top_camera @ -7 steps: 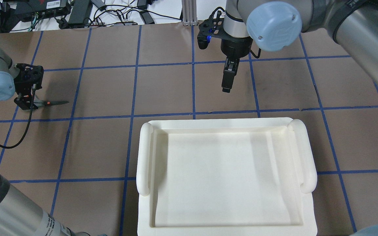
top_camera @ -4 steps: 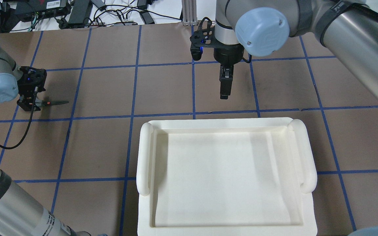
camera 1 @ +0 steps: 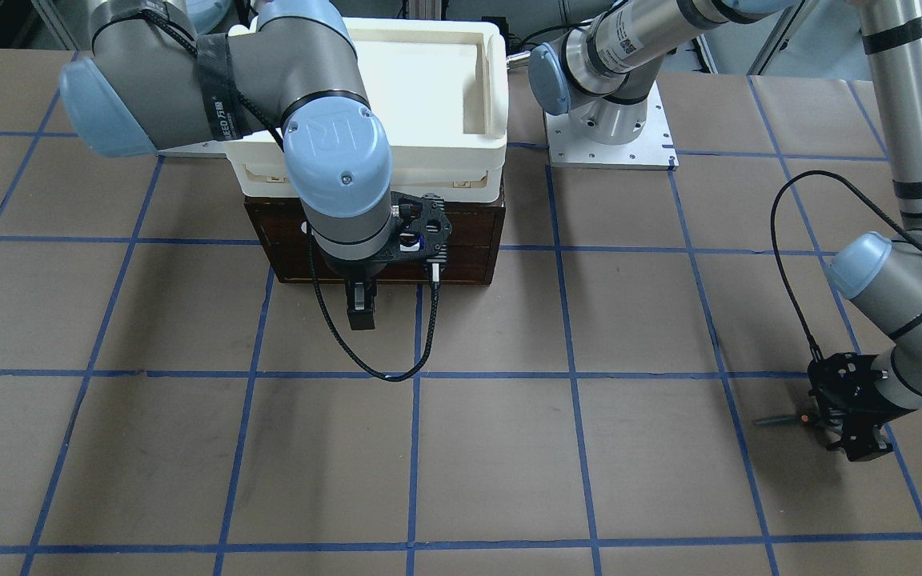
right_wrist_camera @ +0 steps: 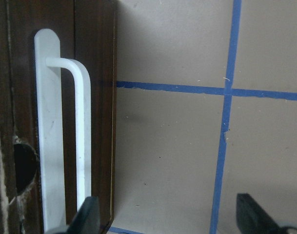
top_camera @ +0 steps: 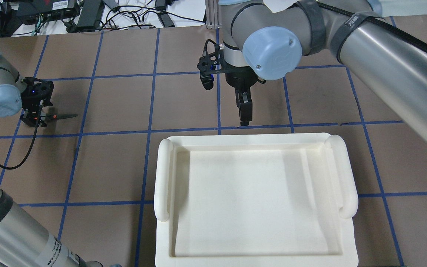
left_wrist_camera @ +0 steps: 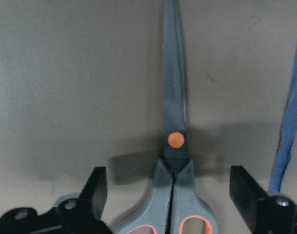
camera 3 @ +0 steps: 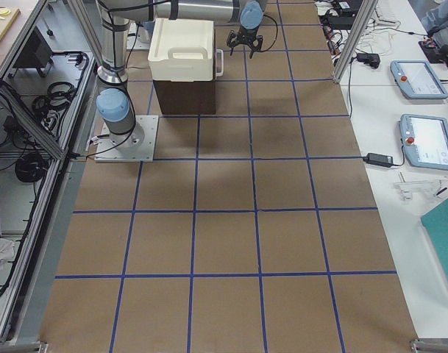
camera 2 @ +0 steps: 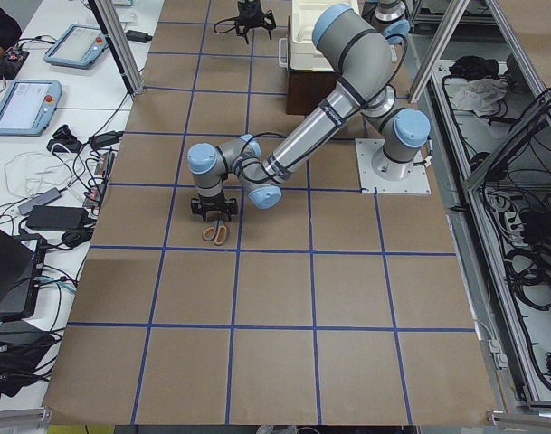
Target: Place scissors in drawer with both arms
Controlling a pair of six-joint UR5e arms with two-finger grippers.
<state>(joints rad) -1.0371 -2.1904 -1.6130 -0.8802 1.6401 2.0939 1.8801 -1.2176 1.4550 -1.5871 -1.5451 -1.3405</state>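
Observation:
The scissors (top_camera: 58, 117) lie flat on the brown paper at the far left, blades pointing towards the table's middle. In the left wrist view the scissors (left_wrist_camera: 175, 141) lie closed, with the orange pivot dot showing. My left gripper (top_camera: 40, 116) is open and low, with one finger on each side of the grey handles. The dark-brown drawer (camera 1: 461, 240) is closed under the cream bin. Its white bar handle (right_wrist_camera: 80, 136) shows in the right wrist view. My right gripper (top_camera: 246, 120) is open and empty, hanging just in front of the drawer's front, apart from the handle.
The cream plastic bin (top_camera: 163, 178) sits on top of the drawer cabinet and hides it from above. Blue tape lines grid the paper. Cables and power bricks lie beyond the table's far edge. A black cable (camera 1: 365, 364) loops down from my right wrist.
My right arm has moved left and nearer to the bin and the drawer's front. My left gripper has shifted slightly over the scissors' handles. The scissors have not moved.

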